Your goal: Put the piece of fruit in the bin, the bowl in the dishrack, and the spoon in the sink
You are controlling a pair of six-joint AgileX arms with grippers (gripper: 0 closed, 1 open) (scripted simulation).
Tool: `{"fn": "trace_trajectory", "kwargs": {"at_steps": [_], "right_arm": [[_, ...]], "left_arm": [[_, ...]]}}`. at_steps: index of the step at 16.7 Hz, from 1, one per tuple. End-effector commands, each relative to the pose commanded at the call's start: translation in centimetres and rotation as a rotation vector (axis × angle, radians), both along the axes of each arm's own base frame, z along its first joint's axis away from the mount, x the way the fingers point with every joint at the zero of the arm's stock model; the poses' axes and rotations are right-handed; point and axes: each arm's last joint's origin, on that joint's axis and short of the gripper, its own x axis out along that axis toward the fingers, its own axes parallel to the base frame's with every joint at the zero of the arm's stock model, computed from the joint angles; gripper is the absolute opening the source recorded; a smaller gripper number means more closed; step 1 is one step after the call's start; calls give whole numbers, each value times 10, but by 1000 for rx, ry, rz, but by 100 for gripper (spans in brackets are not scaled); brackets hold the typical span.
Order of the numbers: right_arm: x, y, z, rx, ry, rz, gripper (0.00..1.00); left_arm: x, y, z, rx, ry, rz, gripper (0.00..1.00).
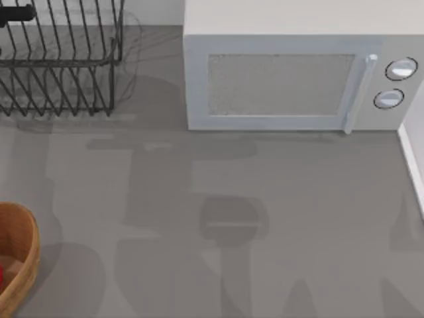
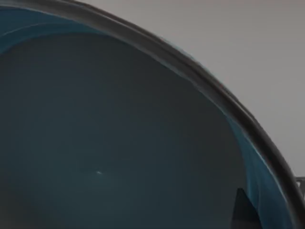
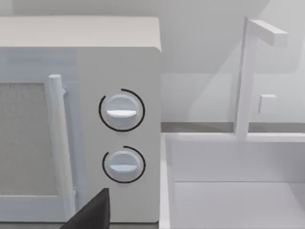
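Note:
The bowl's [image 2: 119, 143] blue-teal inside and dark rim sit right up against the left wrist camera. One dark finger [image 2: 244, 212] of my left gripper rests against its inner wall near the rim, shut on the bowl. The black wire dishrack [image 1: 59, 66] stands at the table's back left. The tan bin [image 1: 30, 242] is at the left edge, and a sliver of the red piece of fruit [image 1: 1, 275] lies inside it. The white sink [image 3: 228, 191] lies past the microwave, with my right gripper [image 3: 93, 214] facing it. The spoon is out of view.
A white microwave [image 1: 291, 73] with two dials stands along the back, right of the dishrack. The sink's white rim [image 1: 412, 165] borders the table's right side, and a white faucet [image 3: 248, 76] rises behind the basin. A black bar [image 1: 16, 13] crosses the dishrack's top.

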Motion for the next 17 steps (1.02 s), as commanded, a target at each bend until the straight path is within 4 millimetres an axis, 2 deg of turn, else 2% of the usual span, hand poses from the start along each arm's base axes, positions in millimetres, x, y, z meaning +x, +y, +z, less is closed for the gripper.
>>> {"fn": "trace_trajectory", "kwargs": {"at_steps": [9,17], "right_arm": [[0,0,0,0,0,0,100],[0,0,0,0,0,0,100]], "left_arm": [[0,0,0,0,0,0,98],[0,0,0,0,0,0,100]]}}
